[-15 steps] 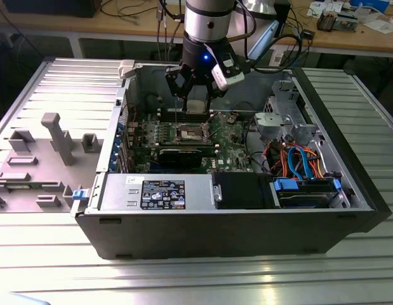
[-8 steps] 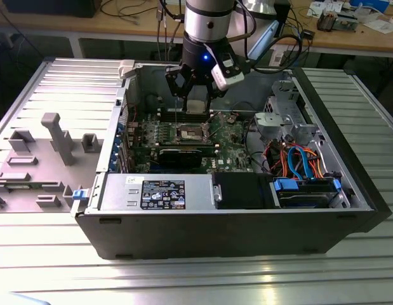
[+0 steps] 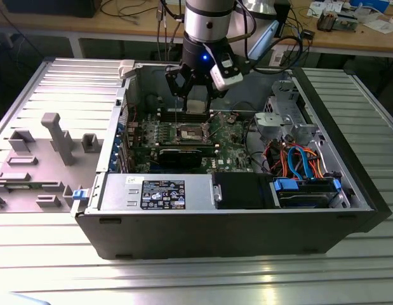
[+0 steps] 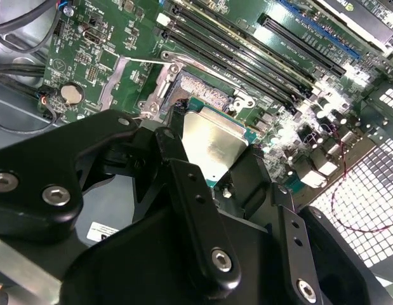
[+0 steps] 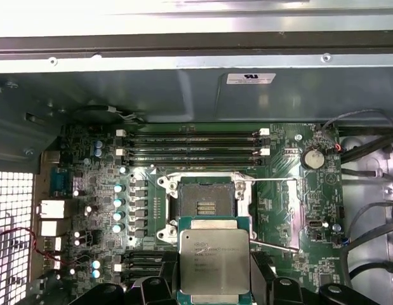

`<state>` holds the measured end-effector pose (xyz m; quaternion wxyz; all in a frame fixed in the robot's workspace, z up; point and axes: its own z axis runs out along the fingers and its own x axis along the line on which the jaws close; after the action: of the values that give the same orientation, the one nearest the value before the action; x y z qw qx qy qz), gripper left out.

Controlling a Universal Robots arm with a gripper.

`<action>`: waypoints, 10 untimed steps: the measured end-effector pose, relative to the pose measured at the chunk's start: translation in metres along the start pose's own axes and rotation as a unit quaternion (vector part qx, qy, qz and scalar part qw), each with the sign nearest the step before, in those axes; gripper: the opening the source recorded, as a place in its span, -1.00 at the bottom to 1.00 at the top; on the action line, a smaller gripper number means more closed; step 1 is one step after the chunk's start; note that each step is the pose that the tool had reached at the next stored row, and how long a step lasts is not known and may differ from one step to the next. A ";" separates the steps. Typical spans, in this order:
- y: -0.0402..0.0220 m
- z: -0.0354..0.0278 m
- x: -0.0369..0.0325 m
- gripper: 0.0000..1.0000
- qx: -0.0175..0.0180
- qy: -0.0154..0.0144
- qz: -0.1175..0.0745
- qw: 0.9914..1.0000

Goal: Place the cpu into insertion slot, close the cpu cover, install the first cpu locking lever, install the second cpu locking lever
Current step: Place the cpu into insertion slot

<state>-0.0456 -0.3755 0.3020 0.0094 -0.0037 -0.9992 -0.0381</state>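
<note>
My gripper is shut on the cpu, a flat square chip with a silvery top. Black fingers clamp two of its opposite edges. In the exterior view the cpu hangs above the green motherboard, a little behind the insertion slot. The slot lies open, with its dark contact field bare inside a silver rim, and the cpu is beside it, not in it. Two thin wire locking levers stick out sideways from the slot. I cannot tell the cpu cover apart from the slot's rim.
Long black memory slots run close along one side of the socket. A black graphics card lies in front of it. A grey drive cage and coloured cables fill the exterior view's right. The case walls enclose the board.
</note>
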 end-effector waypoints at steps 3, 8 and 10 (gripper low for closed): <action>0.0000 0.0001 0.0000 0.08 0.000 0.000 0.006 1.000; 0.0000 0.0001 0.0000 0.08 0.000 -0.001 0.015 1.000; 0.0000 0.0001 0.0000 0.08 0.000 -0.001 0.017 1.000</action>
<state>-0.0456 -0.3755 0.3019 0.0088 -0.0212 -0.9990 -0.0383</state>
